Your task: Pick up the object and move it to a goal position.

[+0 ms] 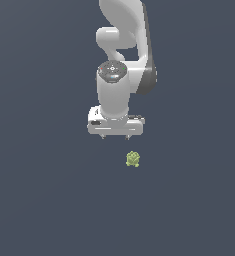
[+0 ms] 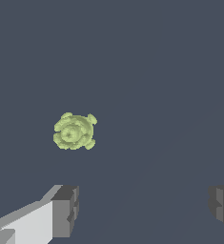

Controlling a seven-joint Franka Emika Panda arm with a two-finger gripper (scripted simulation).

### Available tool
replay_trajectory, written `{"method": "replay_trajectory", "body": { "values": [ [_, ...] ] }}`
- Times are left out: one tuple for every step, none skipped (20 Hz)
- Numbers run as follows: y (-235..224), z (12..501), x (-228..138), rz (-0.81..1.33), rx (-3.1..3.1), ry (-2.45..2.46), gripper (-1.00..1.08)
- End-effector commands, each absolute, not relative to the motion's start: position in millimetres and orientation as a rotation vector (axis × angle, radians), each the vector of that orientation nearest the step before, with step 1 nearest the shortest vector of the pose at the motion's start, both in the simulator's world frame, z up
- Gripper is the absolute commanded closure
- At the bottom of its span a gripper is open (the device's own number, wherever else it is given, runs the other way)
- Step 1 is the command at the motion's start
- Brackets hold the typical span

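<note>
Wrist view shows the claw (image 2: 142, 209) released, fingers (image 2: 66, 209) spread wide, with the yellow-green bumpy object (image 2: 74, 131) lying on the table (image 2: 170, 71) ahead of it, apart and off-centre. It looks light, rigid and knobbly; pinching across its roundish middle seems best. No containers appear.

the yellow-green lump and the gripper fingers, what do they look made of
The object: matte and bumpy, no shine, perhaps soft plastic or rubber; a render leaves this open. The gripper fingers: flat grey blocks with ridged pads on a smooth white body, probably rubber pads on hard plastic or metal.
</note>
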State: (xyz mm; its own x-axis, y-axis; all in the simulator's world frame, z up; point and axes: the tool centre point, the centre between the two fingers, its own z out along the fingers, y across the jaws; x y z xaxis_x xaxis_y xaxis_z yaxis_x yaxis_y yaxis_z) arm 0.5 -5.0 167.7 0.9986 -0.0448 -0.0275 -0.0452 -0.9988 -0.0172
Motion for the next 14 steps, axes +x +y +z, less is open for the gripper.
{"method": "replay_trajectory", "body": {
  "values": [
    [-1, 164, 2, 0.042, -3.124, 0.075, -0.92],
    [1, 162, 3, 0.041, -3.124, 0.079, -0.92],
    [4, 159, 5, 0.039, -3.125, 0.084, -0.92],
    [7, 156, 6, 0.038, -3.126, 0.090, -0.92],
    [11, 153, 8, 0.036, -3.127, 0.096, -0.92],
    [15, 149, 10, 0.034, -3.128, 0.103, -0.92],
    [20, 145, 12, 0.031, -3.130, 0.110, -0.92],
    [25, 140, 14, 0.028, -3.131, 0.118, -0.92],
    [31, 135, 16, 0.025, -3.132, 0.127, -0.92],
    [37, 129, 19, 0.022, -3.133, 0.137, -0.92],
    [43, 124, 21, 0.019, -3.134, 0.147, -0.92],
    [48, 119, 23, 0.016, -3.134, 0.155, -0.92],
    [53, 114, 24, 0.013, -3.135, 0.163, -0.92],
    [58, 110, 25, 0.011, -3.135, 0.170, -0.92]
  ]
}}
